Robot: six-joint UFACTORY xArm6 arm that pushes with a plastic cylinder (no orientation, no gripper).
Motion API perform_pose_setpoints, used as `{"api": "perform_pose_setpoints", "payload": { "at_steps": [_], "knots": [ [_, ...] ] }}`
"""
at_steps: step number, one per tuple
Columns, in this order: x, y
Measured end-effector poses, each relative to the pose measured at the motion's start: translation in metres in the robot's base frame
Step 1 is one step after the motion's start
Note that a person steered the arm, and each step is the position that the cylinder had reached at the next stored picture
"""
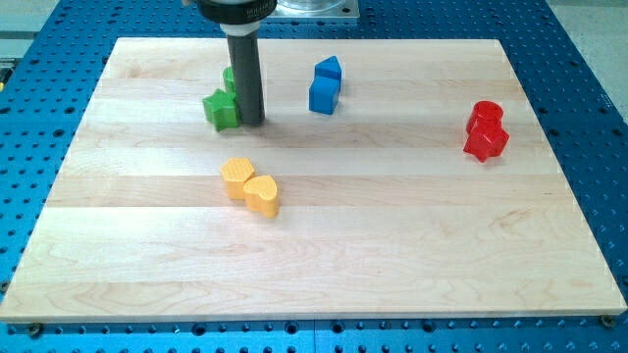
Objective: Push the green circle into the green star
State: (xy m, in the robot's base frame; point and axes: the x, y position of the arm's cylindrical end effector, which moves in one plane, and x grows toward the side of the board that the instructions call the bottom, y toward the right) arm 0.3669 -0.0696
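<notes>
Our arm carries no claw, only a dark rod, so nothing here spreads apart or clamps; my tip rests on the wooden tabletop near the view's top left. Just to its left, touching or nearly so, sits the green star. Only a sliver of the green circle shows, above the star and largely hidden behind the rod, so we cannot tell whether the two green blocks already touch.

We judge the main risk to be the tip's position: it stands beside the star rather than behind the circle, so any leftward slide would shove the star away instead of closing the pair. A push on the circle that lands off-centre could also roll it past the star.

The other blocks lie well apart from this: two blue blocks to the right, two yellow blocks below, and two red blocks at the view's right. We see no brands, labels or readable writing anywhere.
</notes>
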Motion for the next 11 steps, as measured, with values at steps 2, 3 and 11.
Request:
{"api": "perform_pose_setpoints", "payload": {
  "at_steps": [2,3,11],
  "knots": [
    [-0.008,-0.073],
    [-0.049,-0.016],
    [-0.087,-0.108]
  ]
}}
